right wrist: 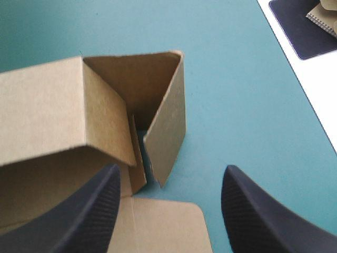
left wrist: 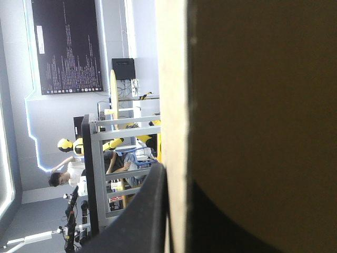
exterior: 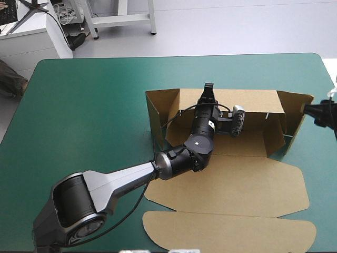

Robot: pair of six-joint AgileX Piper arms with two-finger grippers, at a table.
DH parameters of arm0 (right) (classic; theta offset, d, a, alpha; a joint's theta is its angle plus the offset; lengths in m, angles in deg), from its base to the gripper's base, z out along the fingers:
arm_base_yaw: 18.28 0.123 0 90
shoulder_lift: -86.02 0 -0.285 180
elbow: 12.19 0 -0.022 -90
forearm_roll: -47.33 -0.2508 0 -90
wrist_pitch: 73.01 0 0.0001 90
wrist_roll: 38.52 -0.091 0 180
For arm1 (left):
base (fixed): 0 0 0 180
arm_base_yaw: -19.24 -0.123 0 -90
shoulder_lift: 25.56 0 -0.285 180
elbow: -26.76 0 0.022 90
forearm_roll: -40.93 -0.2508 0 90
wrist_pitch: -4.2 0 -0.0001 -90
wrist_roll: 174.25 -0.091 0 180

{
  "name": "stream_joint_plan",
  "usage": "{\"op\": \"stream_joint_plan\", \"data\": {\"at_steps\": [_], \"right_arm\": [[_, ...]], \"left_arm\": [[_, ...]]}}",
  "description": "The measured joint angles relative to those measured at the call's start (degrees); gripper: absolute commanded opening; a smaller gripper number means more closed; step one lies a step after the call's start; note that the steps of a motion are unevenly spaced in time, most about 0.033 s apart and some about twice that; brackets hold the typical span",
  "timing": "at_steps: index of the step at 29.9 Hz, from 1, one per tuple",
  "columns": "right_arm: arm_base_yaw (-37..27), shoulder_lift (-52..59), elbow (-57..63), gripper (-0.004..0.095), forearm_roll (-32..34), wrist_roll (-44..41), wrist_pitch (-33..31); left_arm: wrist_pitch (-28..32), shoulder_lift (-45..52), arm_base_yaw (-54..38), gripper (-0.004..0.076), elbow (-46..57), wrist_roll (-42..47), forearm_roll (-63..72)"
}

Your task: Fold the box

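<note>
Right end effector (right wrist: 171, 171) spread wide at box (right wrist: 47, 105) corner | left end effector (exterior: 209, 87) nipped on its far wall, per wrist view

Brown box (exterior: 226, 179) sits right of centre, walls raised, lid lying flat

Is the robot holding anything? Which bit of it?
Yes. The left gripper is shut on the brown box, pinching the top edge of its far wall. The right gripper is open beside the box's end and holds nothing.
</note>
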Motion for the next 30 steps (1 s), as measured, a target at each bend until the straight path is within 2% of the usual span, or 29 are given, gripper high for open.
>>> {"op": "stream_joint_plan", "data": {"at_steps": [10, 17, 22, 30], "right_arm": [[0.00, -23.97, -22.97, 0.0535, -0.46, 0.00, 0.05], [0.05, -37.90, -29.67, 0.0535, -1.69, 1.74, 0.41], [-0.02, -43.27, -30.22, 0.0535, -2.18, 2.21, -0.48], [-3.38, -43.91, -30.23, 0.0524, -5.65, 2.76, -3.30]], "left_arm": [[-0.04, 0.00, 0.00, -0.0010, 0.00, 0.00, 0.00], [-0.14, 0.00, 0.00, -0.0010, 0.00, 0.00, 0.00], [-0.39, 0.00, 0.00, -0.0010, 0.00, 0.24, 0.01], [-0.99, 0.00, 0.23, -0.0010, 0.00, 0.30, 0.01]]}}
